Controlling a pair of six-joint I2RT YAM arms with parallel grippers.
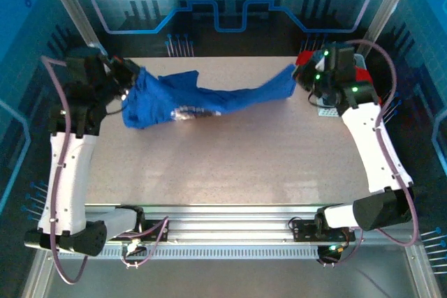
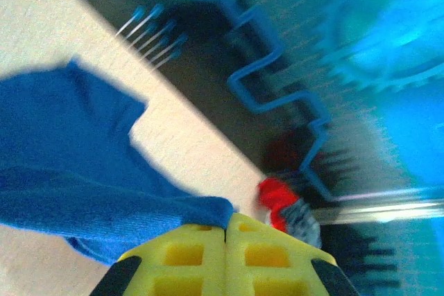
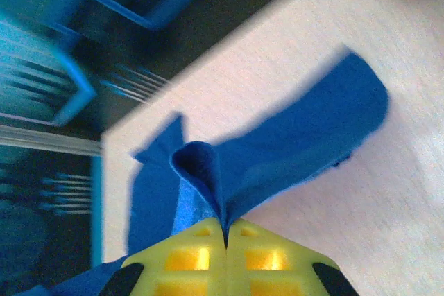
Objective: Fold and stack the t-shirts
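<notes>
My jaws are shut tight on both sides, each pinching cloth. The left gripper (image 1: 129,80) holds one end of the royal-blue t-shirt (image 1: 202,99) near the far-left corner of the table (image 1: 230,165), and the right gripper (image 1: 302,75) holds the other end toward the far-right corner. The shirt runs between them along the far edge as a twisted, sagging band; I cannot tell whether its middle touches the surface. I judge this to be the spreading step, with no fold made yet. The next move calls for opening the right gripper to let go and regrip the cloth. The top view gives the whole span and the twist. My wrist views give the grips — a thin edge caught between my left pads (image 2: 187,254), a doubled loop between my right pads (image 3: 187,258). The red t-shirts (image 1: 362,75) lie at the far-right corner.
</notes>
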